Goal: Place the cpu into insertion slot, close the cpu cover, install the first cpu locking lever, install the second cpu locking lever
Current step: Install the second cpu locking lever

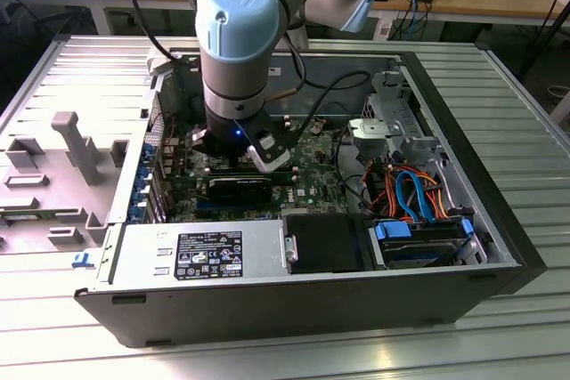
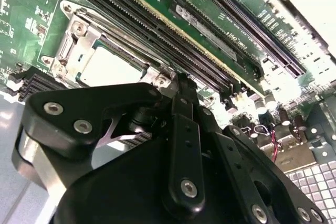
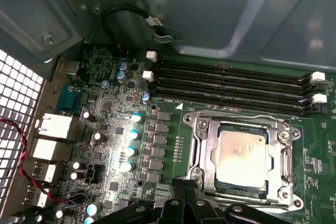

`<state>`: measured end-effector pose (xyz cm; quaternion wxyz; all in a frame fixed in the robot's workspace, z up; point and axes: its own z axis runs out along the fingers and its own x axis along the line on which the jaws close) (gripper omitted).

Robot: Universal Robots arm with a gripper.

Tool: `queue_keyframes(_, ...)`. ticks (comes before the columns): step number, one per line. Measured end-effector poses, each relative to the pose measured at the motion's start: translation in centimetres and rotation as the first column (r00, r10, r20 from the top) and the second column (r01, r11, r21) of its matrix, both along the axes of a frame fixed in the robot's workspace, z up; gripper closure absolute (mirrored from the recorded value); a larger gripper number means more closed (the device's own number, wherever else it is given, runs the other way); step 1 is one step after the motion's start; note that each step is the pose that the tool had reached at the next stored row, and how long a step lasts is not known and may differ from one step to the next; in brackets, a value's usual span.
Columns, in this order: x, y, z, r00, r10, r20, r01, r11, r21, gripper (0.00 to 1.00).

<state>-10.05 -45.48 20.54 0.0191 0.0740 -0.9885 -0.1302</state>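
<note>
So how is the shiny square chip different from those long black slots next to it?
The cpu is a square with a pale silvery metal top, while the memory slots are long, narrow and black. There is one cpu but four memory slots lying side by side. The cpu sits inside a silvery metal frame, the cpu cover; the memory slots have white clips at their ends. Both sit on the same green motherboard.
</note>
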Motion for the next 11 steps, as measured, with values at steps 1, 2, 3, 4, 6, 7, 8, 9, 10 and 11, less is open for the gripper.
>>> queue_keyframes(1,0.0,0.09,0.0,1.0,0.0,0.0001,0.0,1.0,-0.0028,0.89)
queue_keyframes(2,0.0,0.21,0.0,1.0,0.0,0.0,0.0,1.0,-0.0076,0.89)
queue_keyframes(3,0.0,0.34,0.0,1.0,0.0,0.0,0.0,0.9999,-0.0118,0.89)
queue_keyframes(4,0.0,0.49,0.0,1.0,0.0,0.0,0.0,0.9999,-0.0167,0.89)
queue_keyframes(6,0.0,0.85,0.0,1.0,0.0,0.0,0.0,0.9997,-0.0254,0.89)
queue_keyframes(7,0.0,1.14,0.0,1.0,0.0,-0.0001,0.0,0.9996,-0.0281,0.89)
queue_keyframes(8,0.0,1.57,0.0,1.0,0.0,0.0,0.0,0.9996,-0.0298,0.89)
queue_keyframes(9,0.1,1.86,-0.01,1.0,0.0,0.0001,0.0,0.9995,-0.0301,0.89)
queue_keyframes(10,0.1,2.12,0.0,1.0,0.001,0.0,-0.001,0.9995,-0.0304,0.89)
queue_keyframes(11,0.1,2.31,0.0,1.0,0.001,0.0,-0.001,0.9995,-0.0307,0.89)
